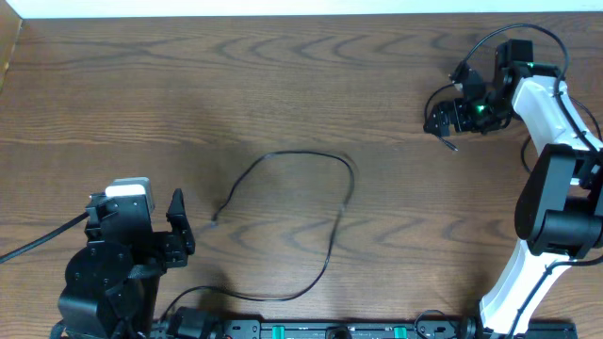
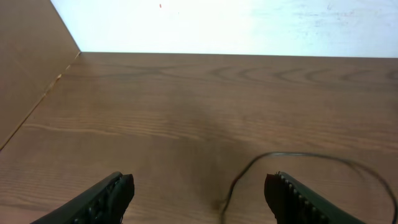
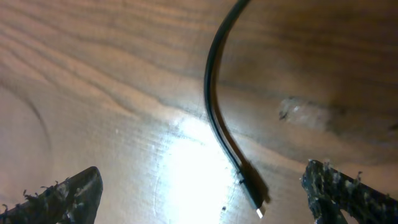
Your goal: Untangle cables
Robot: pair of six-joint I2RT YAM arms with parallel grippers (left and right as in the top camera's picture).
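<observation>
Two cables are lying well apart. Looped cable [image 1: 341, 202] is sitting mid-table, loose end just ahead of the left gripper [image 1: 181, 228], fingers spread, empty. Right gripper [image 3: 202, 180], also spread wide, is straddling the second cable [image 3: 211, 99] at its plug end.

Overhead, the long cable [image 1: 311, 156] runs in against the left arm's base [image 1: 104, 282] — its end lost there, its free tip too small to read. Right wrist view: the second cable [image 3: 208, 93] exits the top edge — the right gripper [image 3: 203, 171] shows only fingertips, cropped at the bottom edge.
</observation>
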